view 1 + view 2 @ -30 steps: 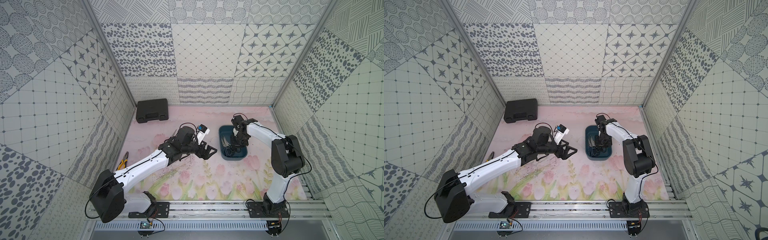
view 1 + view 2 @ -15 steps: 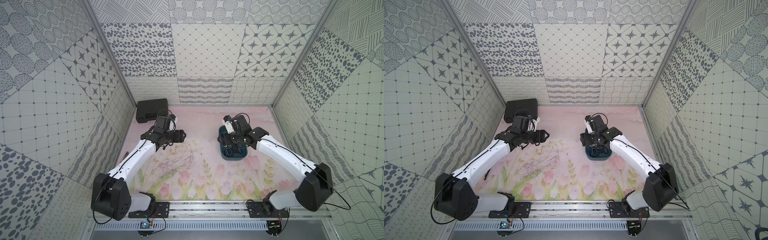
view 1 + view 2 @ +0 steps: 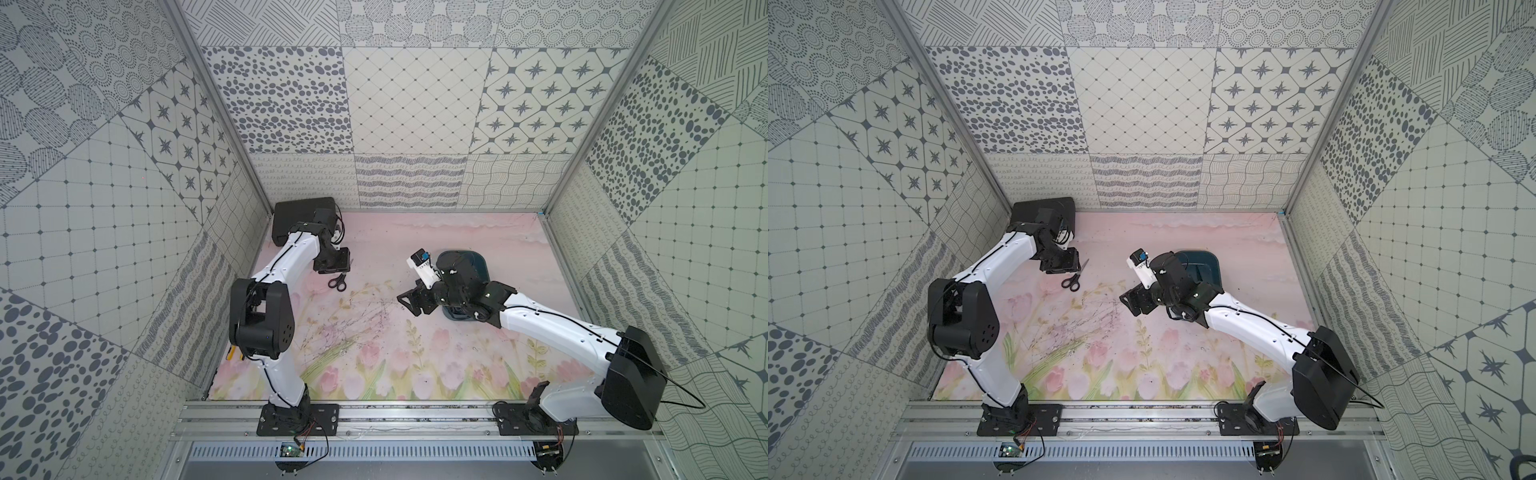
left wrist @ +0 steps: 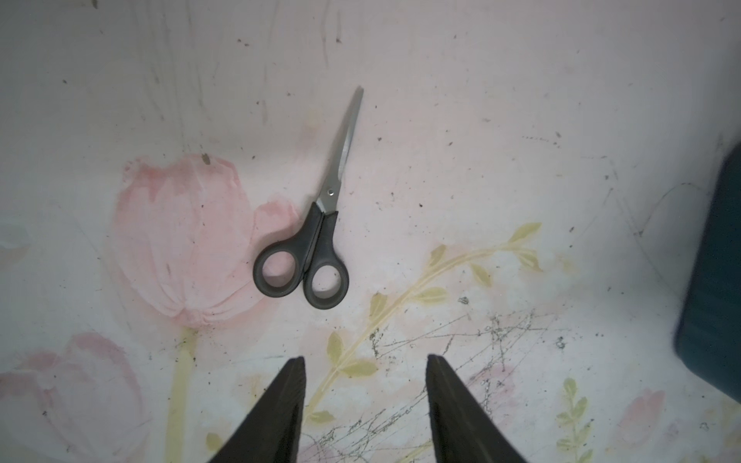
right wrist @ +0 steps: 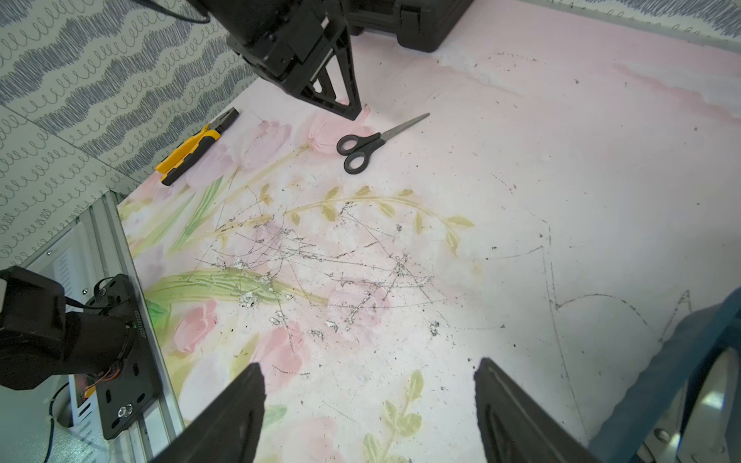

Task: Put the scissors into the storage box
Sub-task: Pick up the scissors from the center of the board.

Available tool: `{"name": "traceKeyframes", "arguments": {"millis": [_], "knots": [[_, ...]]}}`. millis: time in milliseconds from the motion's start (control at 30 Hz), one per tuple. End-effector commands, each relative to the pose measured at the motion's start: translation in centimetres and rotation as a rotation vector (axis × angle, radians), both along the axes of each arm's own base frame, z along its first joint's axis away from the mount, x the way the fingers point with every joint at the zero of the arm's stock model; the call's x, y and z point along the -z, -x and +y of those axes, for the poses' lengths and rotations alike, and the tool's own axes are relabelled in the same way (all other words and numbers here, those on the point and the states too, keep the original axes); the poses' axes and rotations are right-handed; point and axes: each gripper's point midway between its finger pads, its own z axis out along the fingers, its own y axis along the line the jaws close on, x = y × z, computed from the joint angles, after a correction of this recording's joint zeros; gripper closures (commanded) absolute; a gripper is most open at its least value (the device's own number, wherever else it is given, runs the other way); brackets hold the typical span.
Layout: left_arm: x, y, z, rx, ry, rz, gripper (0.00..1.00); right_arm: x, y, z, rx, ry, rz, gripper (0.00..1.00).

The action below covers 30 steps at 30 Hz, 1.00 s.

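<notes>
From the rail side, with the far wall as twelve, the flowered pink mat (image 3: 415, 365) fills the floor and its middle is badly scratched. The right arm (image 3: 548, 328) reaches in from five o'clock across the storage box (image 3: 478, 259), a dark teal tub at about two o'clock. The arm hides most of the tub, so I cannot tell what lies inside. A black case (image 3: 291, 212) sits in the eleven o'clock corner, partly hidden by the left arm (image 3: 286, 257). The right gripper (image 5: 369, 368) hangs over bare mat just at nine o'clock of the tub, jaws spread wide with nothing between them. The left gripper (image 4: 365, 360) hovers close over the scissors (image 4: 320, 236) without touching, its jaws parted and empty. That one pair lies flat on the mat at ten o'clock, well apart from the tub, blades closed and pointing to one o'clock. Yellow-handled pliers (image 5: 192, 150) lie by the wall at eight o'clock
</notes>
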Motion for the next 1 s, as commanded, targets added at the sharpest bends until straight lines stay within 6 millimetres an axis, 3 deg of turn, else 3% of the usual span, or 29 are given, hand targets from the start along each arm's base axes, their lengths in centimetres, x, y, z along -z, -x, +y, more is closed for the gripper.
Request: {"name": "traceKeyframes", "arguments": {"millis": [0, 167, 367, 967], "knots": [[1.2, 2.7, 2.4, 0.095, -0.136, 0.204, 0.45, -2.3, -0.8, -0.4, 0.03, -0.021, -0.091, 0.16], [3.0, 2.7, 4.0, 0.136, -0.231, 0.272, 0.44, -1.9, -0.6, -1.4, 0.046, 0.004, -0.106, 0.15], [4.5, 2.1, 4.1, 0.187, -0.248, 0.243, 0.44, -1.5, -0.8, -1.5, 0.051, 0.021, -0.109, 0.15], [8.1, -0.4, 2.2, 0.218, -0.226, 0.235, 0.51, -1.1, -1.1, -1.9, 0.067, 0.055, -0.114, 0.15]]}}
